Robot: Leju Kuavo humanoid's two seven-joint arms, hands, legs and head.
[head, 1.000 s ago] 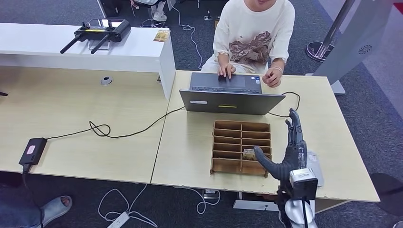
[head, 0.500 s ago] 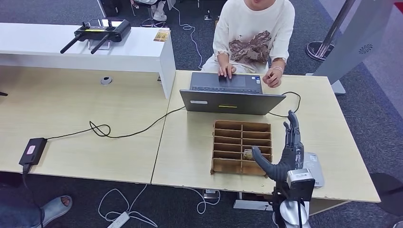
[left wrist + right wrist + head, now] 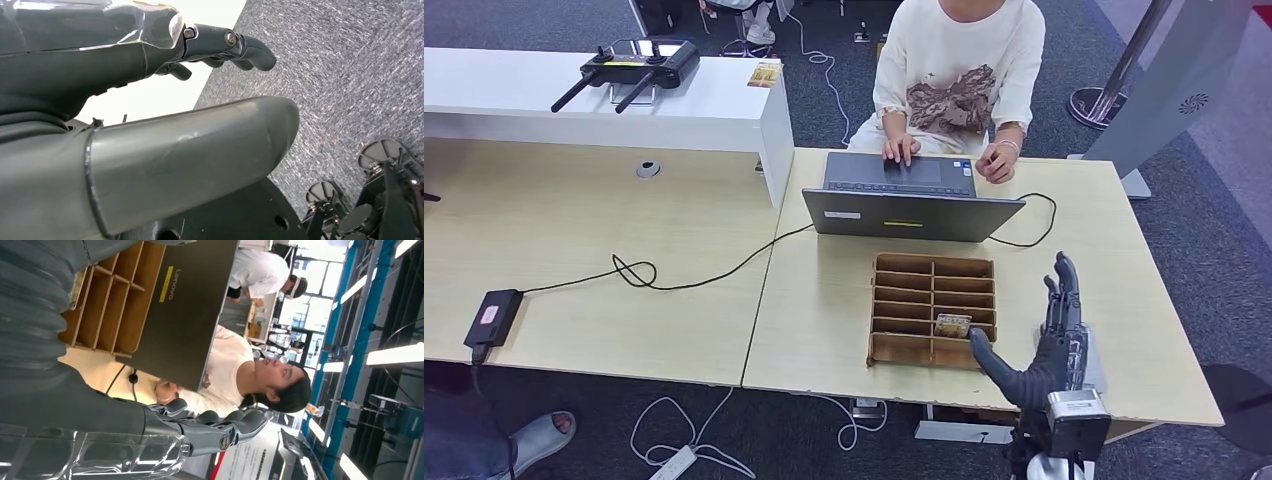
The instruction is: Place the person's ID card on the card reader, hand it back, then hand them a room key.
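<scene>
Meanwhile, a small patterned card point(image 3: 953, 325) lies in a near-right compartment of the brown wooden slotted tray point(image 3: 914, 310) on the pale wooden desk point(image 3: 824, 300), its long axis running across the desk; the right hand point(image 3: 1049, 335) hovers just beside the tray's right side, fingers point(image 3: 1064, 285) extended toward the person point(image 3: 959, 70), thumb point(image 3: 994, 362) splayed left, holding nothing; the left hand point(image 3: 150, 100) hangs over grey carpet, fingers loosely apart.

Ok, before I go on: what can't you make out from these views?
- Card reader, head view: mostly hidden behind the right hand; whether an ID card lies on it can't be told.
- Item in the wooden organizer: too small to identify.
- Left hand, left wrist view: close and partly cut off by the edge.
</scene>
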